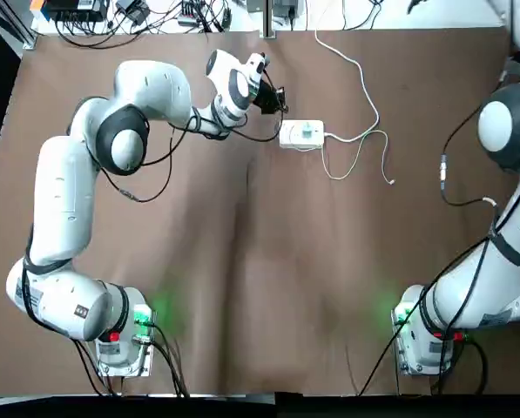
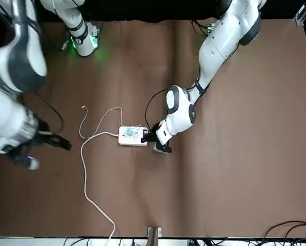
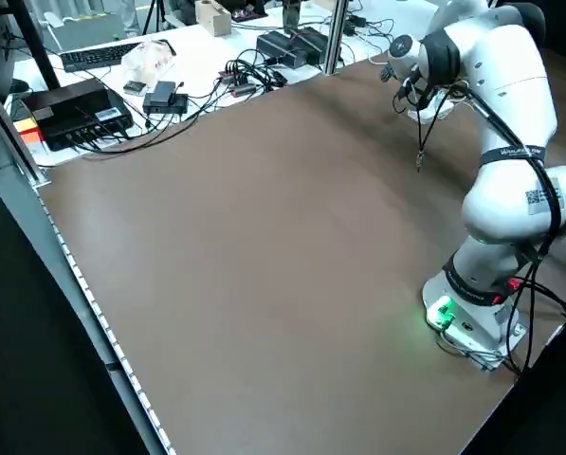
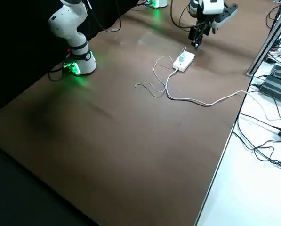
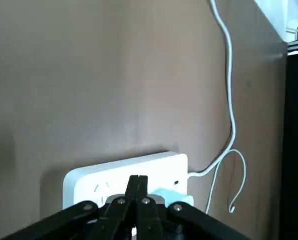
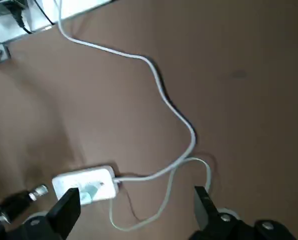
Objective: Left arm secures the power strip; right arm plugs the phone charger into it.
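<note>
Overhead, power strip point(image 1: 291, 139) at five o'clock from the closed left gripper point(image 1: 281, 104); open right gripper point(image 6: 137, 191) farther off.

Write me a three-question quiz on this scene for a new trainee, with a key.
1. Fill in: The fingers of the right gripper are ____ (open or shut).
2. True or false: The phone charger sits on the power strip.
3. The left gripper is nearest which part of the power strip, by the robot's own sides? A) its right end B) its left end C) its middle

Key: 1 open; 2 true; 3 B
</note>
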Controlling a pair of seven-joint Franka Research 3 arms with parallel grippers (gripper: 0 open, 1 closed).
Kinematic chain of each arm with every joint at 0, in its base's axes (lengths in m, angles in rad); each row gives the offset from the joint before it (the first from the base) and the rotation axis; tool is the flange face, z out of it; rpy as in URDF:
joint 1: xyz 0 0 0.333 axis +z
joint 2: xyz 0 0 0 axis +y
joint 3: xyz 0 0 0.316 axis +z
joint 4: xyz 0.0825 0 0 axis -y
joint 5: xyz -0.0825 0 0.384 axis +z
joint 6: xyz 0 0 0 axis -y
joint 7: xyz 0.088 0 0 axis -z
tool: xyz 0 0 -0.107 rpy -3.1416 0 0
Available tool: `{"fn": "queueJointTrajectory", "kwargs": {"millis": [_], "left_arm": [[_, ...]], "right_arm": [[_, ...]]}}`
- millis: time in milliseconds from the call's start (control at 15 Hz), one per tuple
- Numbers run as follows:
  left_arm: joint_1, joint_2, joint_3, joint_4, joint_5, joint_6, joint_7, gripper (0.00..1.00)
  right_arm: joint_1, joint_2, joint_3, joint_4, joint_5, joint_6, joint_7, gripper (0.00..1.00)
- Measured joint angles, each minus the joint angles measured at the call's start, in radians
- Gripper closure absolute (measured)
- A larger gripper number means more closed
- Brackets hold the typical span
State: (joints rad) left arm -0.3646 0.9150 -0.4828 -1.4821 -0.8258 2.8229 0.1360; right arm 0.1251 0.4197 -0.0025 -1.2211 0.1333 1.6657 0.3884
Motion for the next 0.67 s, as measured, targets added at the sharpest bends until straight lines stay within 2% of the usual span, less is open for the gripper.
{"fn": "queueJointTrajectory", "kwargs": {"millis": [200,400,667], "left_arm": [[0.047,-0.082,-0.003,-0.059,0.000,-0.009,-0.001,0.99],[0.088,-0.173,-0.003,-0.121,0.000,-0.055,-0.001,0.99],[0.164,-0.302,0.000,-0.237,0.000,-0.122,-0.002,0.97]], "right_arm": [[-0.058,-0.075,-0.003,-0.008,-0.034,-0.080,-0.053,0.00],[-0.104,-0.118,-0.009,-0.022,-0.062,-0.124,-0.197,0.00],[-0.113,-0.155,-0.054,-0.034,-0.066,-0.129,-0.317,0.00]]}}
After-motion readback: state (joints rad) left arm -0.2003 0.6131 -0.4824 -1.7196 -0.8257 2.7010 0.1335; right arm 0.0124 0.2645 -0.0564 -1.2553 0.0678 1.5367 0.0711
